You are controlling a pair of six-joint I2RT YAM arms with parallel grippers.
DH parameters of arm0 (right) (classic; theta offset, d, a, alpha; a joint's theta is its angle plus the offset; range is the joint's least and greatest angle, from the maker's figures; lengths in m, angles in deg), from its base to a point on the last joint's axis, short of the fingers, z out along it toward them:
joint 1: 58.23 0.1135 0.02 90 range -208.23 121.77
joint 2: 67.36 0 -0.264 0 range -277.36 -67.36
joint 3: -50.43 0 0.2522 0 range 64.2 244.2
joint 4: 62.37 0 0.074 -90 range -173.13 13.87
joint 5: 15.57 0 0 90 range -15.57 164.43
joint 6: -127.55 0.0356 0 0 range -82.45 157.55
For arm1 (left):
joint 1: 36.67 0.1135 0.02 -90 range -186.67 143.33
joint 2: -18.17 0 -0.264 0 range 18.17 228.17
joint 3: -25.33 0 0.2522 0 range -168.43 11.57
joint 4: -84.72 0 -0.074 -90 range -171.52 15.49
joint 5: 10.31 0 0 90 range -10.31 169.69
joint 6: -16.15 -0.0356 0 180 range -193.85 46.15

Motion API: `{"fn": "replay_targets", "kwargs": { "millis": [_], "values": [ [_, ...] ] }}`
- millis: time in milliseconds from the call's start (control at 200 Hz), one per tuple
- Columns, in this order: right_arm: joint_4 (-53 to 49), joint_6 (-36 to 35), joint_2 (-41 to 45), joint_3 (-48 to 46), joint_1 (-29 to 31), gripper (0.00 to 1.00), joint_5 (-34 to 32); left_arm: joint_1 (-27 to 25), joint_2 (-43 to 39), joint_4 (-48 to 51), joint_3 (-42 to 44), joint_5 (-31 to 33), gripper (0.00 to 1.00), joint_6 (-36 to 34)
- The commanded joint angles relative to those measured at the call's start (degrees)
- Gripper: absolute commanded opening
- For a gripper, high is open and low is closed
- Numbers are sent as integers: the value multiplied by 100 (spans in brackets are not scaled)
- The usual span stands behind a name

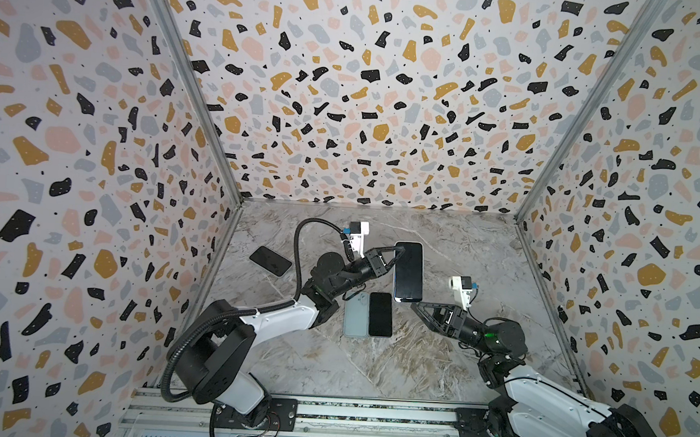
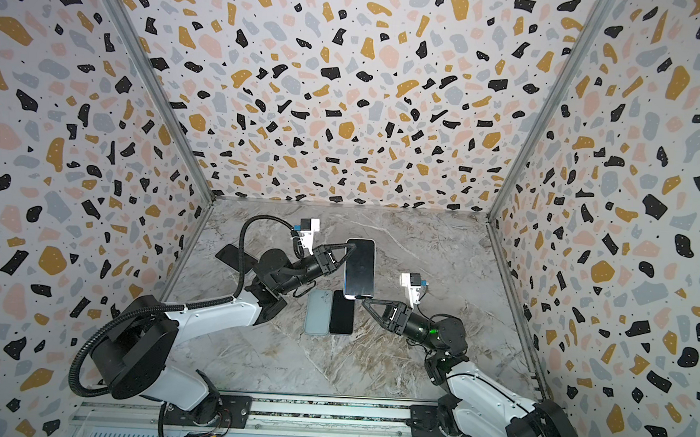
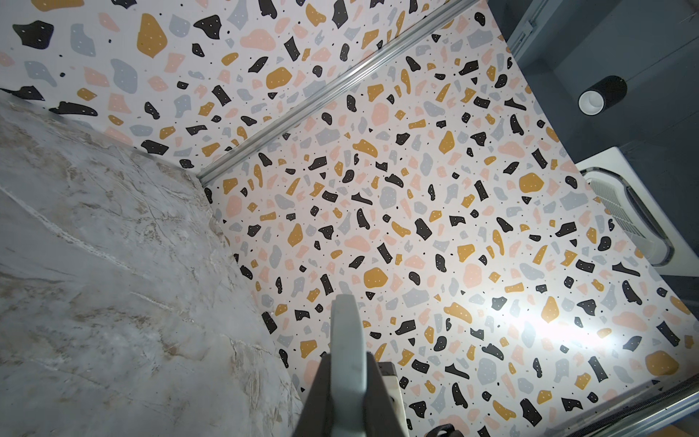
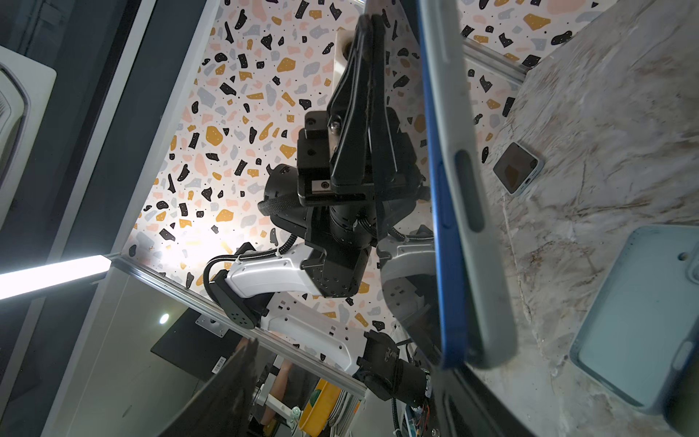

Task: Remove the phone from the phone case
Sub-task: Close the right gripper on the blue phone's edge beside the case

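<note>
Closest in, on the left wrist view, two dark fingers (image 3: 317,401) are pinched tight on the grey edge of the phone case (image 3: 348,333), which sticks out between them. That is the left claw (image 1: 398,251). In both top views it holds the case up off the marble table (image 1: 447,367) by one long side, near the far end. The phone (image 1: 408,273) is seated in the case with its dark screen facing up. From the right wrist view the phone's blue rim runs right alongside the grey case wall.

The right claw (image 1: 420,316) sits at the near end of the phone, jaws spread wide and gripping nothing. One fingertip is right at the phone's near corner; I cannot tell whether it touches.

Further out, flat on the table just beside that near end, a pale blue case (image 1: 355,315) lies back up, side by side with a black phone (image 1: 380,314). Well apart, toward the left wall, another dark phone (image 1: 271,260) lies at an angle. Speckled terrazzo walls (image 1: 368,104) close in three sides.
</note>
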Motion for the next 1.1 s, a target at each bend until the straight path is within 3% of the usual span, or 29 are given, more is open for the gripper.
{"fn": "replay_targets", "kwargs": {
  "millis": [0, 320, 576, 1096],
  "values": [
    [221, 22, -38, 59, -107, 75, -32, -92, 0, -680, 32, -215, 0, 59],
    [428, 132, -262, 55, -124, 69, 14, -141, 82, -801, 76, -219, 0, 101],
    [428, 142, -287, -20, -169, 46, -48, -156, 158, -936, 85, -261, 0, 189],
    [543, 218, -277, -111, -255, 9, -177, -263, 256, -1037, 207, -277, 0, 208]
  ]
}}
